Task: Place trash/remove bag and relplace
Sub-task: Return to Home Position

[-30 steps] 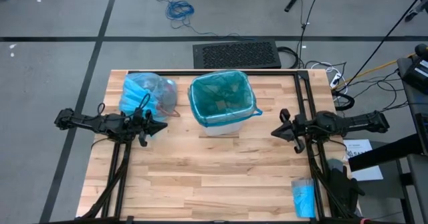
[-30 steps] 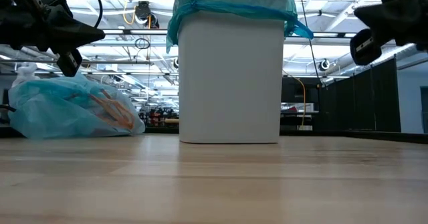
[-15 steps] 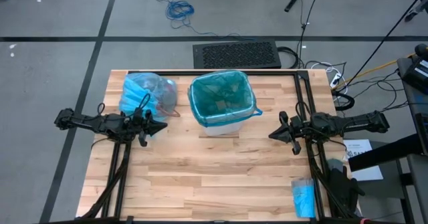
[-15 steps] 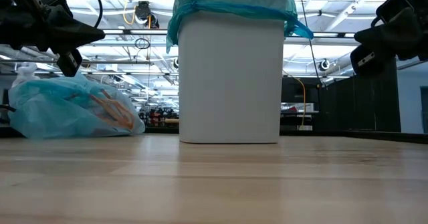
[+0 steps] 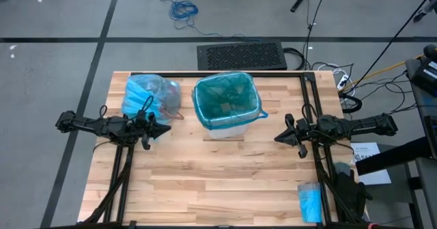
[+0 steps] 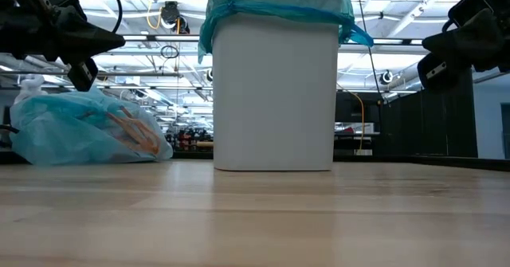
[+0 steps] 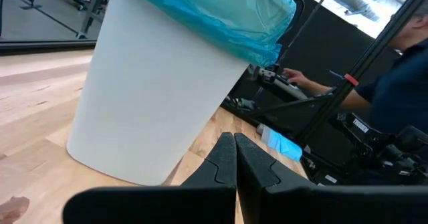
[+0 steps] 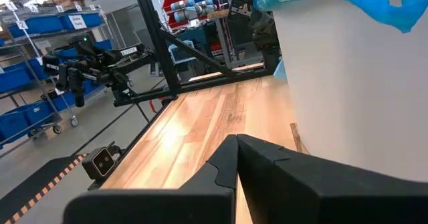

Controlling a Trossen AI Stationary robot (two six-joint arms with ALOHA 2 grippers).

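The bag (image 5: 141, 92), translucent sky-blue and crinkly, lies slumped and bulging in the upper left of the high view. Trash (image 6: 127, 131) shows orange-brown through its skin.

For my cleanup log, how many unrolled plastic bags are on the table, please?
2: a filled light-blue bag lies beside the white bin, on the robot's left; a teal bag lines that bin. The blue roll may hold more.

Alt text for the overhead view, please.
A white bin with a blue-green liner stands far-centre on the table, a full light-blue bag left of it. The left gripper and right gripper hover alongside, jaws shut.
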